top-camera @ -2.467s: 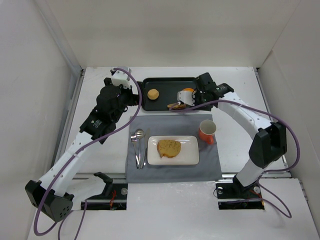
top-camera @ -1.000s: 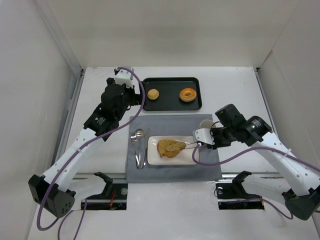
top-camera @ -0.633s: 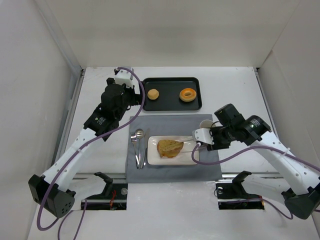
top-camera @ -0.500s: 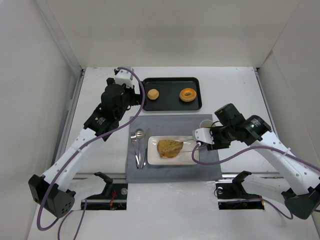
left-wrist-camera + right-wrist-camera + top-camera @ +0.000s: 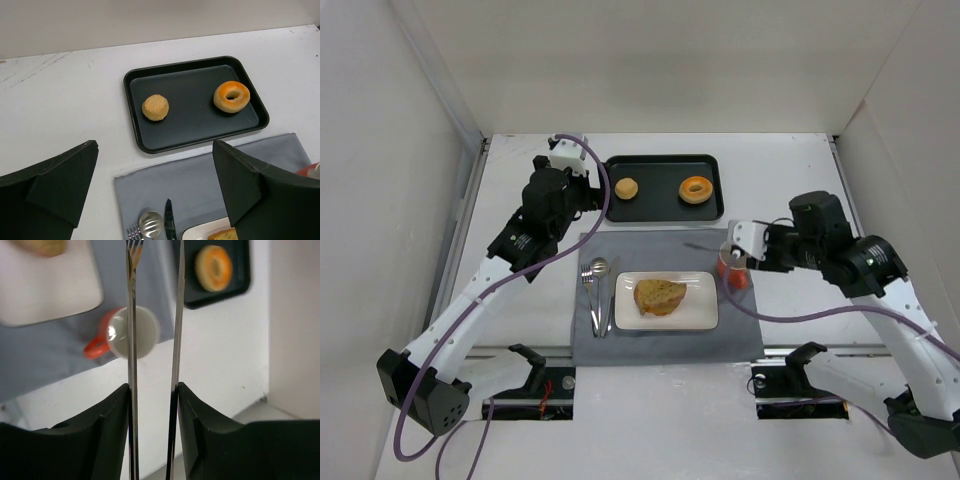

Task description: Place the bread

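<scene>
Bright, even light fell from overhead on the white table (image 5: 790,170), leaving only soft, faint shadows beneath the arms. The right wrist view was blurred: the orange mug (image 5: 147,332) and donut (image 5: 214,267) looked smeared, with a small glare spot on the mug. The left wrist view rendered the black tray (image 5: 195,117) sharply.

The left wrist view's edge crops the bread (image 5: 222,235).
</scene>
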